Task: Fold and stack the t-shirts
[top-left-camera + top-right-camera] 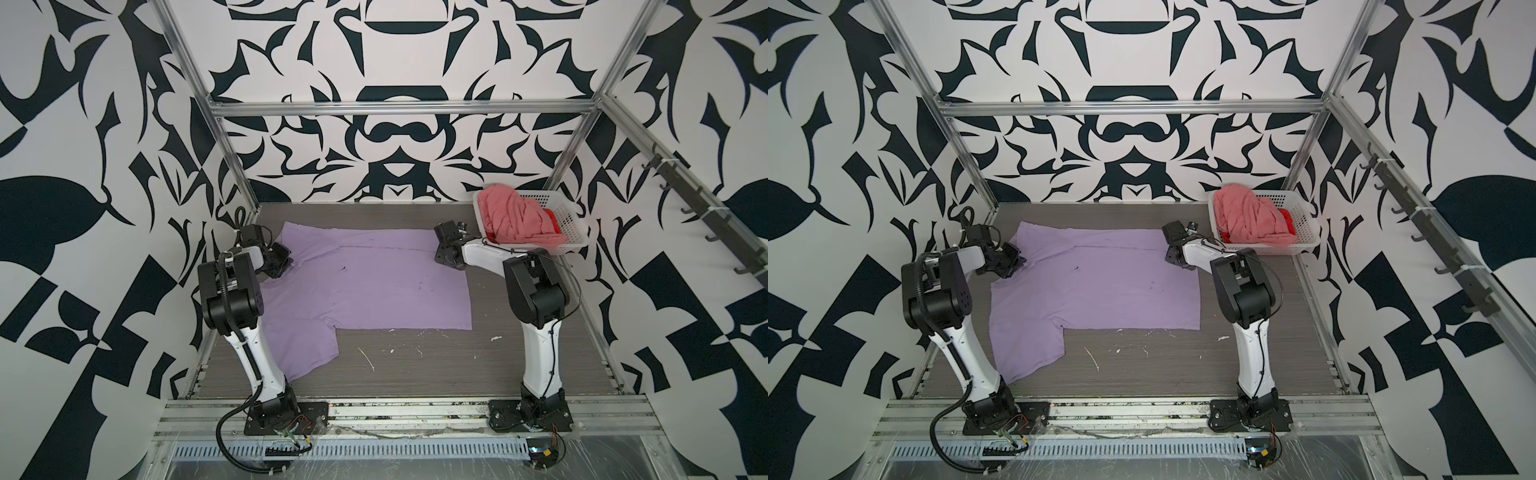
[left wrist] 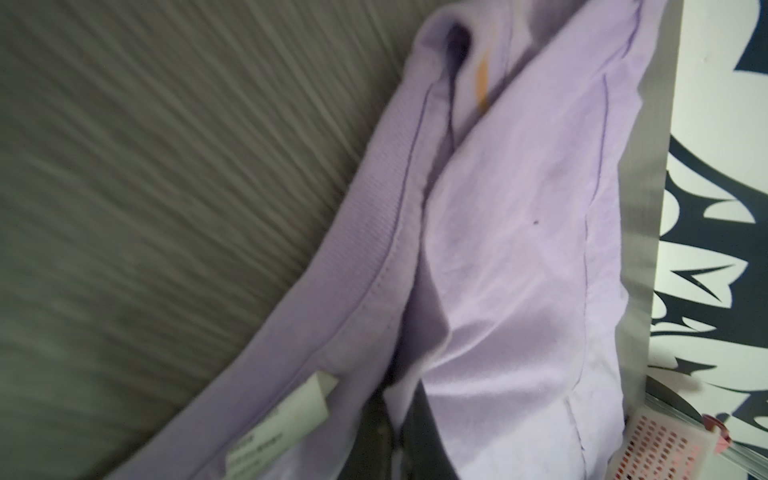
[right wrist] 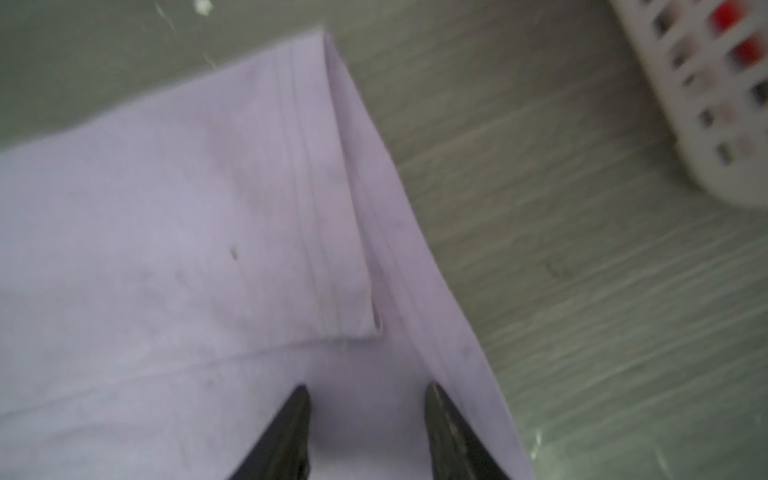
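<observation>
A lavender t-shirt (image 1: 365, 282) (image 1: 1100, 286) lies spread across the grey table, its far edge folded over and one sleeve toward the front left. My left gripper (image 1: 286, 262) (image 2: 399, 415) is shut on a pinch of the lavender cloth (image 2: 498, 270) beside the collar and its white neck label (image 2: 286, 415). At the shirt's far right corner my right gripper (image 1: 440, 249) (image 3: 368, 395) is open, its two fingertips apart and resting on the hem area (image 3: 166, 249). A salmon-pink t-shirt (image 1: 515, 220) and a red one (image 1: 552, 220) are heaped in the basket.
The white perforated basket (image 1: 569, 220) (image 1: 1304, 216) stands at the back right corner, close to my right arm. Aluminium frame posts ring the table. White flecks mark the bare grey surface (image 1: 415, 357) in front of the shirt.
</observation>
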You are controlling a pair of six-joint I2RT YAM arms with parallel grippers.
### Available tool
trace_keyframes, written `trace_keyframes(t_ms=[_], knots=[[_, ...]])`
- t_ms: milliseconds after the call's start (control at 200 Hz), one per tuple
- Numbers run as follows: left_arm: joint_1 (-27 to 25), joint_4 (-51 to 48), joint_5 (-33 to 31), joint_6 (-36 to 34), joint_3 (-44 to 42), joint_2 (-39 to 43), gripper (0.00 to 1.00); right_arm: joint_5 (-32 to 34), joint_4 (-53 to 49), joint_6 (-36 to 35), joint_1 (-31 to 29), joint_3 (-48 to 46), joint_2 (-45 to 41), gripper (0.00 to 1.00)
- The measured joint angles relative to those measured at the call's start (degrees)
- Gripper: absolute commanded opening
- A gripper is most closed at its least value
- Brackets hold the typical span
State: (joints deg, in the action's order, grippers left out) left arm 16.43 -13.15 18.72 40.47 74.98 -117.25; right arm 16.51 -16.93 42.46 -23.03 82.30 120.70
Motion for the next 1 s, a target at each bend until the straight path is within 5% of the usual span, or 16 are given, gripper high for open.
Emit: trace_keyframes(t_ms=[595,1000], knots=[[1.62,-2.27,0.55,-2.32,1.09,-0.15,0.00,-0.90,0.39,2.40,0.59,5.81,-0.42,0.48],[1.57,-1.90,0.70,-1.22,0.20,0.42,0.00,-5.25,1.97,0.39,4.20,7.67,5.03,0.36]])
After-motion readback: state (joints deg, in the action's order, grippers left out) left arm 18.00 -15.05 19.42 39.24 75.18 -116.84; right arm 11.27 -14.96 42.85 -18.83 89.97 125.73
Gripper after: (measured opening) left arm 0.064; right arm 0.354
